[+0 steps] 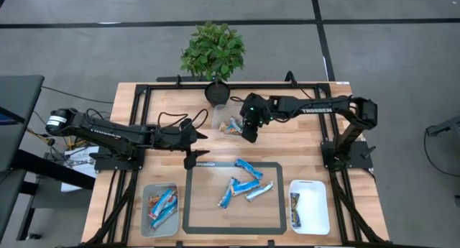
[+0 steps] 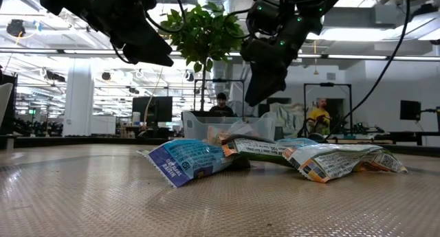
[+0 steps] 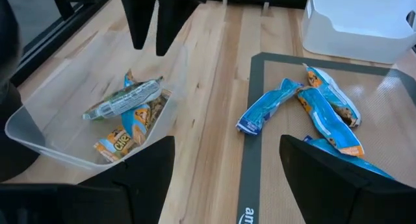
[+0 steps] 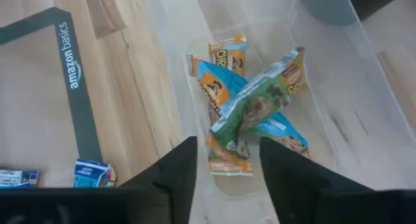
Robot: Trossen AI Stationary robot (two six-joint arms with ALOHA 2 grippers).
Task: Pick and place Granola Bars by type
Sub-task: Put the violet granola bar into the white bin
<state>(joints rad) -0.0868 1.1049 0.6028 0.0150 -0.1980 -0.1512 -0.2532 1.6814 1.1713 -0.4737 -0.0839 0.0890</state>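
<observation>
Several blue granola bars [image 1: 241, 183] [image 3: 270, 107] lie flat on the dark-rimmed mat [image 1: 192, 205]. A clear bin [image 1: 221, 111] at the mat's far edge holds orange bars and a green-wrapped bar [image 4: 260, 97] lying across them. My right gripper [image 1: 249, 131] [image 4: 227, 172] hangs open above this bin, empty. My left gripper [image 1: 199, 149] [image 3: 227, 178] hovers open and empty over the mat's far left corner, above the table. In the low view both grippers, left [image 2: 148, 48] and right [image 2: 265, 79], are clear of the bars [image 2: 189, 161].
A clear bin [image 1: 144, 218] at the near left holds orange and blue bars. A white bin [image 1: 316, 198] at the near right holds one bar [image 1: 295, 208]. A potted plant [image 1: 213, 54] stands at the far edge behind the clear bin. People show in the room beyond.
</observation>
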